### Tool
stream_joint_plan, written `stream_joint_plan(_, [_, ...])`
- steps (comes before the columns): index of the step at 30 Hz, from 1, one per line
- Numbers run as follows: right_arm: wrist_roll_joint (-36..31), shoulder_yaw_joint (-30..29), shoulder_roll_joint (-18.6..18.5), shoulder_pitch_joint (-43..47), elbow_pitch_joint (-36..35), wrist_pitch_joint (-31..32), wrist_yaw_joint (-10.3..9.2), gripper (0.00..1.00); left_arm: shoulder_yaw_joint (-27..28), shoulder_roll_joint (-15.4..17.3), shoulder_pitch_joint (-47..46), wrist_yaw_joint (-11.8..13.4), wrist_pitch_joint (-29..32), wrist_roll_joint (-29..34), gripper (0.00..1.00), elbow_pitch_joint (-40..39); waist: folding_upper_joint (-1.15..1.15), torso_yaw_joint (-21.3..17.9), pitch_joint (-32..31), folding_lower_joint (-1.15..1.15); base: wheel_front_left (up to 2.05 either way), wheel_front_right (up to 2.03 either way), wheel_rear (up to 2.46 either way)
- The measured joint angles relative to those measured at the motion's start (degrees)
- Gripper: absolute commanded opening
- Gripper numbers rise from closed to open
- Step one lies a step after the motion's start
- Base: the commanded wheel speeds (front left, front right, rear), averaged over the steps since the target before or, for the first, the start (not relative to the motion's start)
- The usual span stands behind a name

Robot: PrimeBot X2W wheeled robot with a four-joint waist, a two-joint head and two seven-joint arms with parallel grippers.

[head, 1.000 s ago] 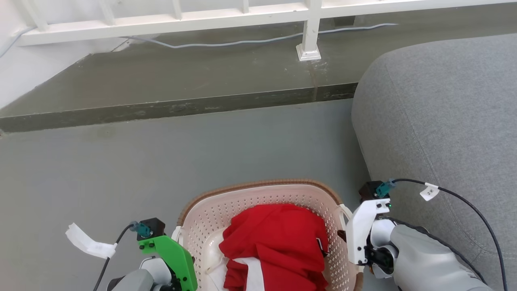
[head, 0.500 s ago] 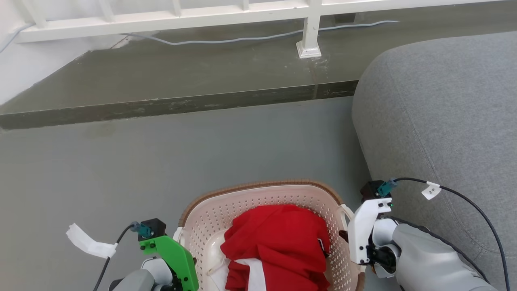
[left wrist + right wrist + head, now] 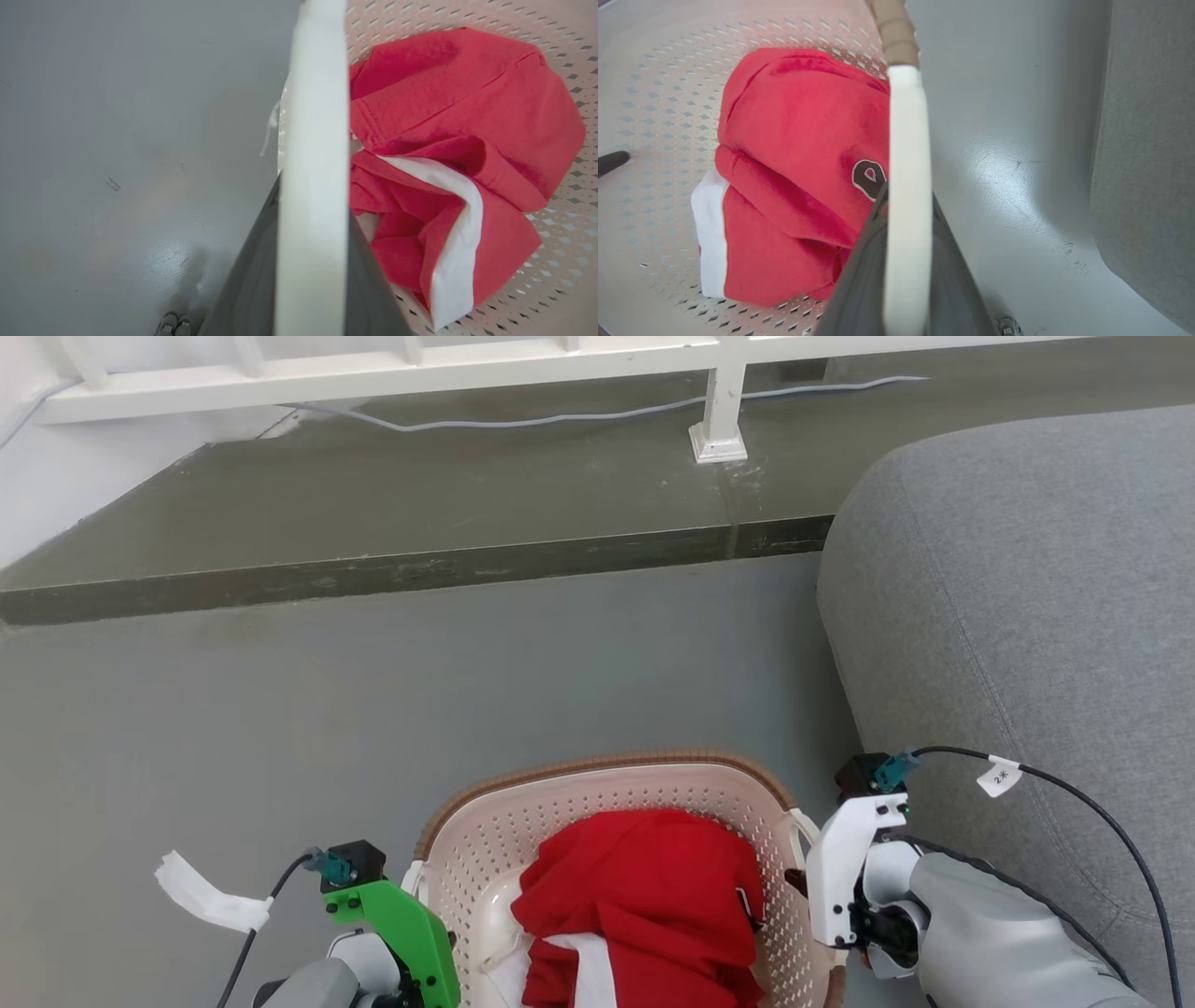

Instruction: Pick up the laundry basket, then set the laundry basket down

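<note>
Both claws are clamped shut. The left gripper (image 3: pixel 314 200) and right gripper (image 3: pixel 908 196) each pinch a white side handle (image 3: pixel 313 93) of the cream-white perforated plastic laundry basket (image 3: pixel 597 782) with the brown woven-look rim. It's held near, between the arms. Over the last second only the far dark step (image 3: pixel 420 569) crept up the head view, and the basket sat put in the grip. So I'd guess it's being carried, set-down still to come. Inside is a crumpled red garment with a white band (image 3: pixel 644 887). A grey fabric sofa (image 3: pixel 1027 597) is just right.

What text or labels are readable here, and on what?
"2" then a mark too small to read: right cable tag.
No text visible: left cable tag.
No readable letters: dark emblem on the red garment.
</note>
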Motion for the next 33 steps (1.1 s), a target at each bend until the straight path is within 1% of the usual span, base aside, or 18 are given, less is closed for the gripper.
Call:
stream_joint_plan(7, [0.5,0.7,-0.3,-0.1,-0.3,0.0,0.0,0.0,-0.3,0.0,-0.1,0.0,-0.1,-0.4,0.0,0.0,0.0,0.0,0.6,0.0,0.0,0.0,0.0])
stream_joint_plan(15, [0.7,0.9,-0.6,-1.8,-1.1,-1.5,-0.01,0.0,-0.7,0.7,-2.4,0.0,-1.1,-0.4,0.0,-0.5,0.0,-0.2,3.5,0.0,0.0,0.0,0.0])
stream_joint_plan(21, [0.7,0.8,-1.1,-4.1,-1.9,-3.8,-0.01,0.0,-1.4,1.4,-5.1,0.0,-2.8,-0.1,0.0,-1.5,0.0,-0.4,7.1,0.0,0.0,0.0,0.0])
stream_joint_plan(33, [0.6,0.4,-1.6,-8.5,-2.0,-9.9,-0.01,0.0,-1.6,1.8,-9.1,0.0,-8.8,0.7,0.0,-2.8,0.0,-0.9,16.1,0.0,0.0,0.0,0.0])
